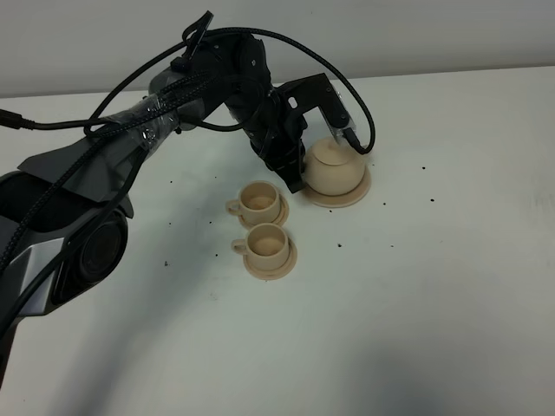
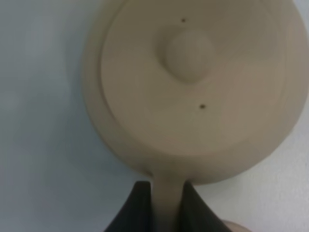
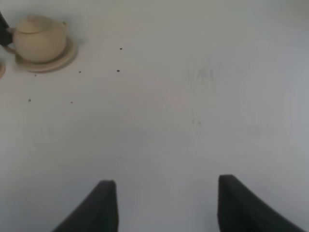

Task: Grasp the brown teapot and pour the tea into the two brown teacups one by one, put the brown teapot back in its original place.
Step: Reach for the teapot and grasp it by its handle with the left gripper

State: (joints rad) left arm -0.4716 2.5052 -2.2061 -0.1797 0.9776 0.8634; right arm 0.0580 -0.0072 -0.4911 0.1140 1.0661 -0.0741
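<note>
Exterior high, speckled white table (image 1: 451,286), left gripper (image 2: 167,209) clamping teapot (image 1: 336,166) handle (right gripper (image 3: 164,203) agape)

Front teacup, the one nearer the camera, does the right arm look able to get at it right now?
Probably yes. The table right of the front teacup lies bare, and the left gripper is farther back, shut on the handle of the brown teapot. The right gripper is open and empty.

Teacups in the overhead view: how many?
2. One teacup stands just left of the teapot; the other is in front of it, nearer the camera. The left arm covers some table, so more could be hidden.
</note>
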